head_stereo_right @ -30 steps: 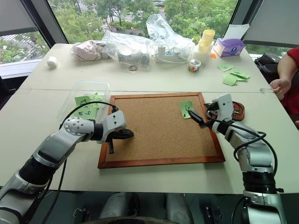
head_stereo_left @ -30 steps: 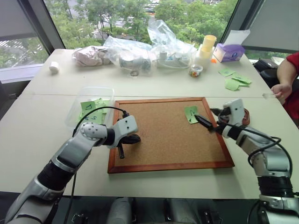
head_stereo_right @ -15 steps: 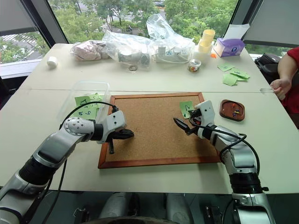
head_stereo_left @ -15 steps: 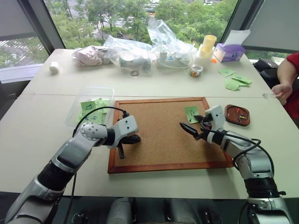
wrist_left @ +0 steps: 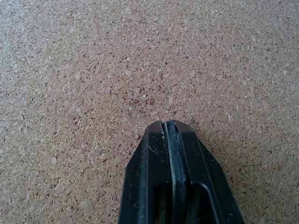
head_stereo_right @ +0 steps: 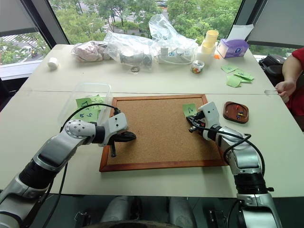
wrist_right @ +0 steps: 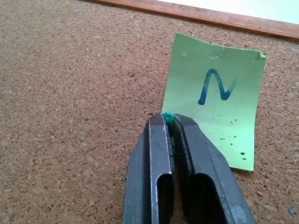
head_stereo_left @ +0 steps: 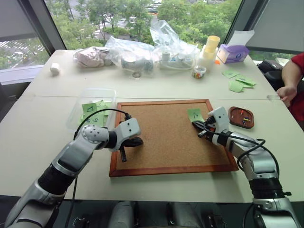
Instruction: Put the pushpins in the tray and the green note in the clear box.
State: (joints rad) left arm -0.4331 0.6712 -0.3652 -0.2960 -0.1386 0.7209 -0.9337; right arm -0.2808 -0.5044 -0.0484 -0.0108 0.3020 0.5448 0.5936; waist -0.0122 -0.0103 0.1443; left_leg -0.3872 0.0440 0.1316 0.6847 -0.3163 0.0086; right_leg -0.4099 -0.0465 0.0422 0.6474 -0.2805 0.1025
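The right gripper [wrist_right: 169, 122] was clamped tight, and there it was: a tiny green pushpin [wrist_right: 167, 116] pinched right at the tips, its head just peeking out between the black fingers [wrist_right: 156, 140]. That pin sat at the near edge of the green note [wrist_right: 215, 112], the one with the blue 2 scrawled on it, lying flat on the corkboard [head_stereo_left: 166, 137] close to its far right corner. From the fingers the note spread away forward, toward the board's wooden frame. It looked square, so no long axis to speak of.

Over on the other side, the left gripper [wrist_left: 169, 128] was shut on nothing at all, tips hanging just over bare cork near the board's left edge.

Moving outward: the small reddish-brown tray [head_stereo_left: 241, 117] lay on the table just off the board's right edge, a few coloured pins already in it, and it was just to the right of the right gripper. So the pin's trip looked short, and the right arm was by far the nearer one for it. The clear box [head_stereo_left: 90, 111] sat off the board's left side with green notes inside, close by the left arm. The note was well apart from it, right across the board. A person's hand [head_stereo_left: 285, 91] rested at the table's far right edge.
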